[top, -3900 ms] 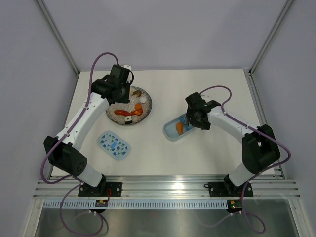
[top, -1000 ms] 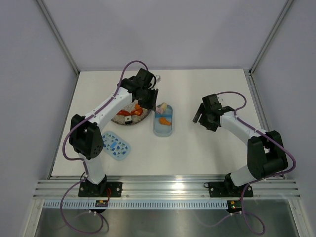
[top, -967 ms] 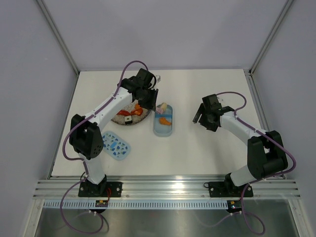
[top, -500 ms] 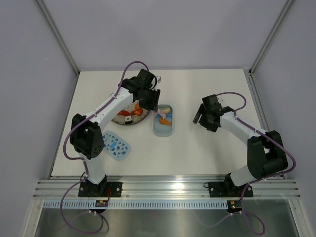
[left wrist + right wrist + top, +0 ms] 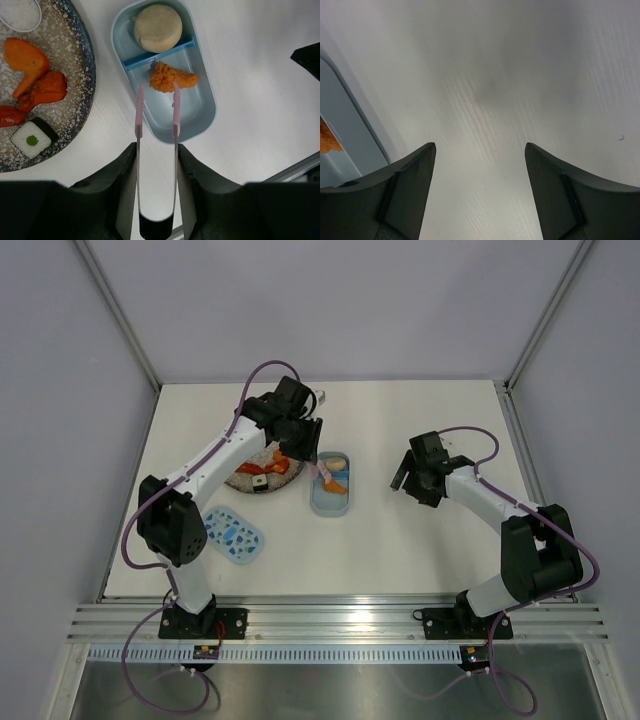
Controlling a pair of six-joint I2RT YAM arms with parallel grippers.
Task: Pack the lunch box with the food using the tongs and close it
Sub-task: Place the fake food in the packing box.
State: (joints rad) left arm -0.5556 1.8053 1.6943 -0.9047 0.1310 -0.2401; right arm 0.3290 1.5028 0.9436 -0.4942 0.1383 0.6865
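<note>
My left claw (image 5: 156,149) grips the tongs (image 5: 175,112) near their joined end, fingers pressed on both arms from outside. The tong arms stand apart with nothing pinched, their tips over the near compartment of the box (image 5: 212,102). An orange piece (image 5: 172,77) lies in that compartment against the divider (image 5: 160,52). The right tong tip overlaps it; I can't tell if it touches. A round beige piece (image 5: 157,27) sits in the far compartment. The plate (image 5: 80,50), just left of the box, holds two orange pieces (image 5: 25,60) (image 5: 47,87), a red one (image 5: 7,115) and a white block with a green dot (image 5: 32,140). The lid (image 5: 231,534) lies on the table (image 5: 400,540), well apart from the box. My right claw (image 5: 477,150) is wide and empty, low over bare table, right of the box.
</note>
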